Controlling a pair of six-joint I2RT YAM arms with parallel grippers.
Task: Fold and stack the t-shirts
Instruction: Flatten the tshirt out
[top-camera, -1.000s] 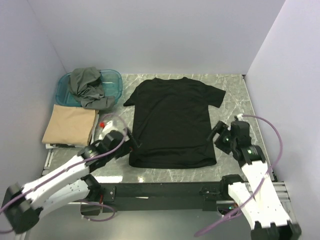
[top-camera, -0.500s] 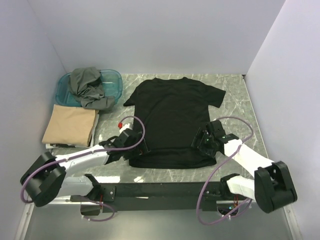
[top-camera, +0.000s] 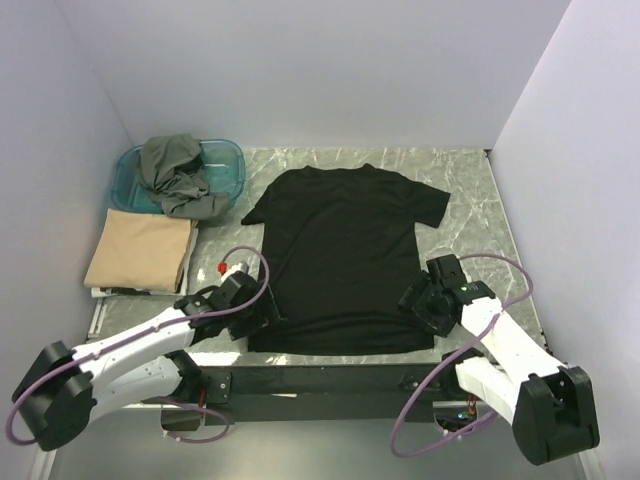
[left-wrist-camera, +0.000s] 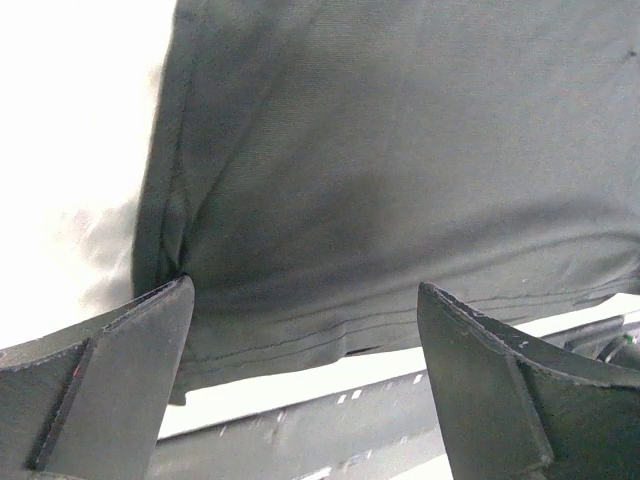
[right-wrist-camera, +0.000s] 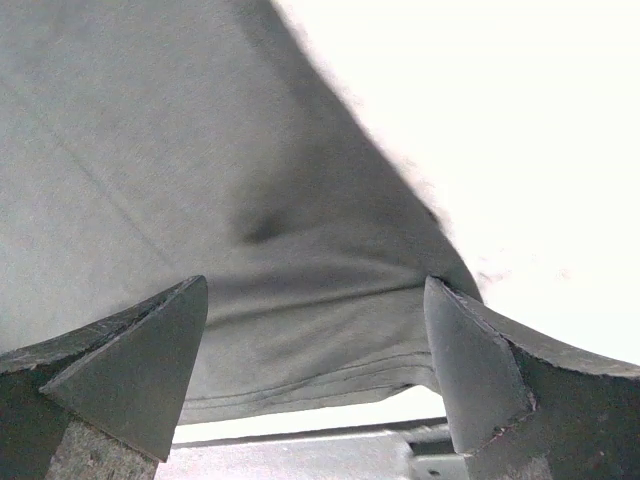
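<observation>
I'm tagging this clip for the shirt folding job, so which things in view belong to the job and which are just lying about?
Belong to the job:
black t-shirt, spread flat
tan t-shirt, folded at the left
grey-olive t-shirt, crumpled in the tub

Just lying about:
teal tub
marble table

From above, the dark fingers of the left gripper (top-camera: 262, 318) and right gripper (top-camera: 412, 303) are lost against the flat black cloth t-shirt (top-camera: 340, 250). Each wrist camera crops that shirt to one hem corner. A crumpled grey-olive shirt (top-camera: 178, 178) hides most of the inside of the translucent teal plastic tub (top-camera: 230, 168).
</observation>
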